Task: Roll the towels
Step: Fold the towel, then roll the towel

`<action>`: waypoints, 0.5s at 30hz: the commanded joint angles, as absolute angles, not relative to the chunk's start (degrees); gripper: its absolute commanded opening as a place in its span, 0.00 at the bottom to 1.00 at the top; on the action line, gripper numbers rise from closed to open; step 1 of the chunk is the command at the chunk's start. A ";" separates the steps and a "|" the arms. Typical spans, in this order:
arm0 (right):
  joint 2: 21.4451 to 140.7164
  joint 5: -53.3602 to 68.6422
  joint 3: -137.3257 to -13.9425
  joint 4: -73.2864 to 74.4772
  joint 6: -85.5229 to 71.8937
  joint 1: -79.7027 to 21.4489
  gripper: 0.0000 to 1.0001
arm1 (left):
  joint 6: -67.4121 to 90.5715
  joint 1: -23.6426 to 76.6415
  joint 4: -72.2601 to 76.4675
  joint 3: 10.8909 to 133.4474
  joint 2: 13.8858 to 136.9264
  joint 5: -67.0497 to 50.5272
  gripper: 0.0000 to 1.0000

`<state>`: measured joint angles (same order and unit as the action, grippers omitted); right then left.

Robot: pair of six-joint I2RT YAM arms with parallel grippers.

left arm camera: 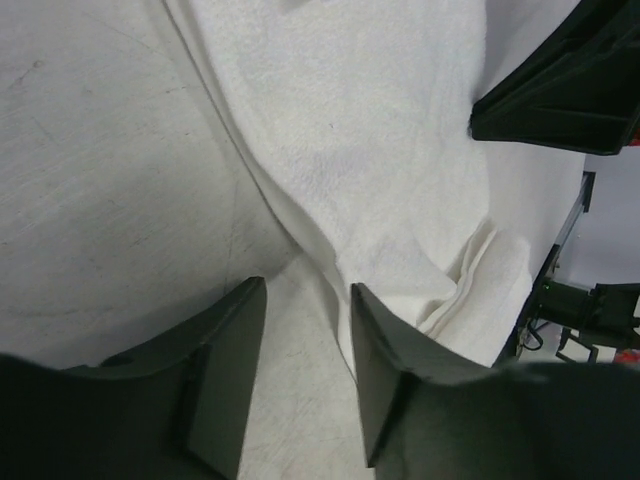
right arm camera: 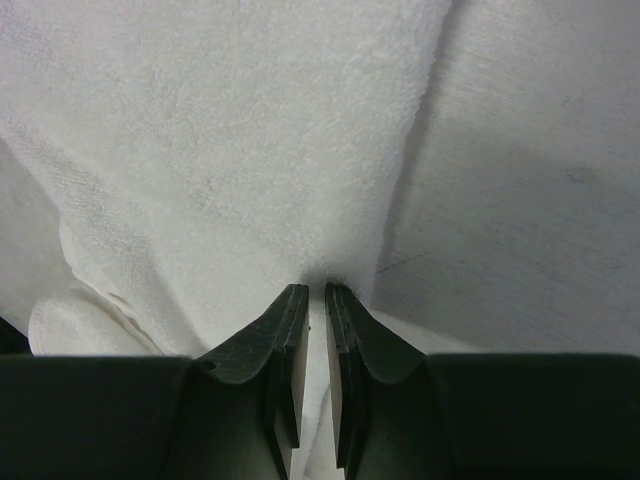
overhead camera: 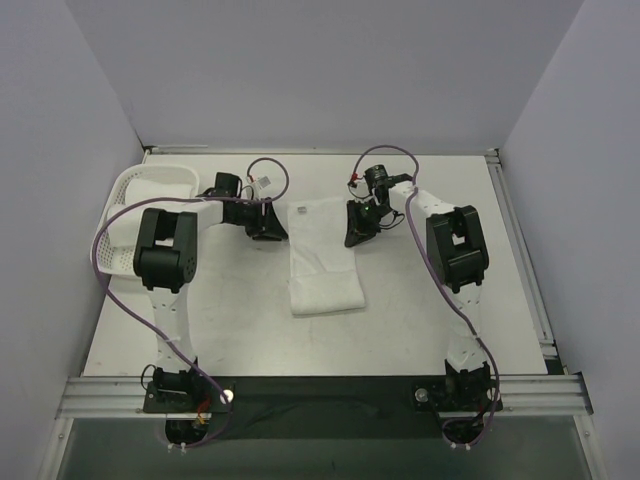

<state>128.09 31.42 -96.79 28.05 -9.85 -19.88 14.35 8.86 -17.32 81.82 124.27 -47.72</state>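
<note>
Towel [overhead camera: 322, 270] lies flat on the table [overhead camera: 220, 320], long axis running away from the bases, near end free. Judged soft, limp and light: it will sag and bunch, so take it by corners or a doubled edge. Farther up, left gripper [left arm camera: 305, 295] is half open with the towel edge unclamped in its gap. Right gripper [right arm camera: 310, 292] is almost closed, at the opposite edge. Basket [overhead camera: 150, 172] far left.

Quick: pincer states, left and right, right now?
Left pincer: open, at the towel edge.
Right pincer: slightly open, at the towel edge.
</note>
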 commanded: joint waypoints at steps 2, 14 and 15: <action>122.53 33.30 -96.07 32.25 -7.56 -20.39 0.16 | 8.36 8.00 -19.69 83.76 117.87 -47.72 0.60; 103.98 44.11 -82.80 33.84 -7.55 -21.44 0.20 | -23.96 10.00 -26.53 64.35 86.59 -42.02 0.70; 103.89 44.73 -81.84 33.84 -7.56 -22.32 0.20 | -30.00 11.15 -27.50 62.68 82.92 -38.79 0.71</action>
